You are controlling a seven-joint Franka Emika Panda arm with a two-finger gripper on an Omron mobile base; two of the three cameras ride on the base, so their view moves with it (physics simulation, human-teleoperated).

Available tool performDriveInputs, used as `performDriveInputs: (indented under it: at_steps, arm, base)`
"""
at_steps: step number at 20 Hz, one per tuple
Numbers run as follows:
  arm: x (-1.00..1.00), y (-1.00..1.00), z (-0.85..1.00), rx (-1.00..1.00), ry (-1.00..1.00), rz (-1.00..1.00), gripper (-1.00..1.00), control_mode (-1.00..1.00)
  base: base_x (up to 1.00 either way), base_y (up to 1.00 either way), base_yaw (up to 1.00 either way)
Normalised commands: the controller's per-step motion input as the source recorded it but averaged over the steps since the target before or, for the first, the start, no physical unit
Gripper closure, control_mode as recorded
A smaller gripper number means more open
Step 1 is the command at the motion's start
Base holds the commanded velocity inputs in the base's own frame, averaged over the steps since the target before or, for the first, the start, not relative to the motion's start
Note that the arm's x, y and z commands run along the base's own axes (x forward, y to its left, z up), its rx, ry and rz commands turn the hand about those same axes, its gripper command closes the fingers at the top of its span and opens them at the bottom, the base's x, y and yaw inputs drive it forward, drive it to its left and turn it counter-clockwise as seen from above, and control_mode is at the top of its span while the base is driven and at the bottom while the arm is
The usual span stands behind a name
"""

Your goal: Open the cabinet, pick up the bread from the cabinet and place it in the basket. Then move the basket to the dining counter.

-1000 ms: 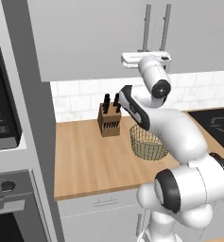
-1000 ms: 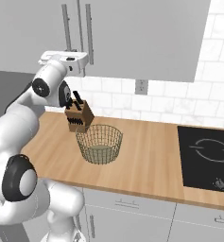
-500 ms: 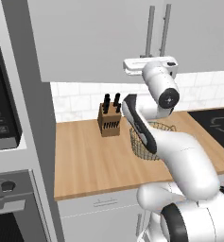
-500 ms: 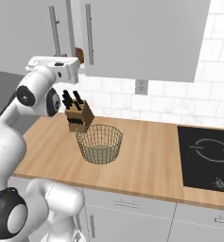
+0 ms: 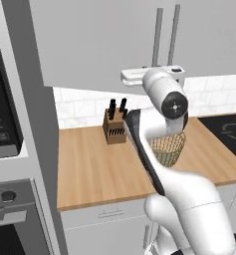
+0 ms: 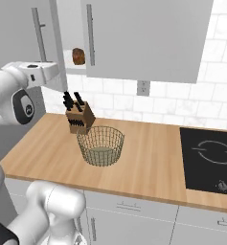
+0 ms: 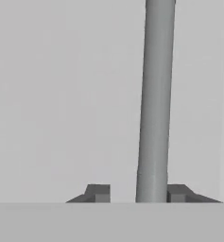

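Left base view first: arm hides most of the basket [image 5: 168,148] on the wood worktop [image 5: 94,169], knife block [image 5: 114,128] behind it, hand up at the cabinet [image 5: 114,45] handles [image 5: 158,37]; only the arm has shifted since a second ago, so the base hasn't moved. Right base view: cabinet left door [image 6: 26,43] now swung ajar where it was shut before, bread [image 6: 78,56] on the shelf inside, basket beside the knife block, cooktop [image 6: 208,160] well right. Hand view: gripper [image 7: 139,193] fingertips stand either side of the bar handle, right tip touching, left tip apart, jaws partly parted, no firm hold visible.
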Motion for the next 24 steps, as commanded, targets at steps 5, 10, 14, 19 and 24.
performDriveInputs:
  at_steps: [5, 10, 14, 19, 24]
  arm:
    - [-0.58, 0.96, -0.19, 0.00, 0.00, 0.01, 1.00, -1.00]
    - [-0.47, 1.00, -0.13, 0.00, 0.00, 0.04, 1.00, -1.00]
    - [-0.34, 1.00, -0.18, 0.00, 0.00, 0.07, 1.00, -1.00]
    - [-0.26, 1.00, -0.18, 0.00, 0.00, 0.07, 1.00, -1.00]
    - [-0.07, 0.96, -0.09, 0.00, 0.00, 0.04, 1.00, -1.00]
  base:
    - [0.00, 0.00, 0.00]
    - [0.00, 0.00, 0.00]
    - [0.00, 0.00, 0.00]
    - [0.00, 0.00, 0.00]
    - [0.00, 0.00, 0.00]
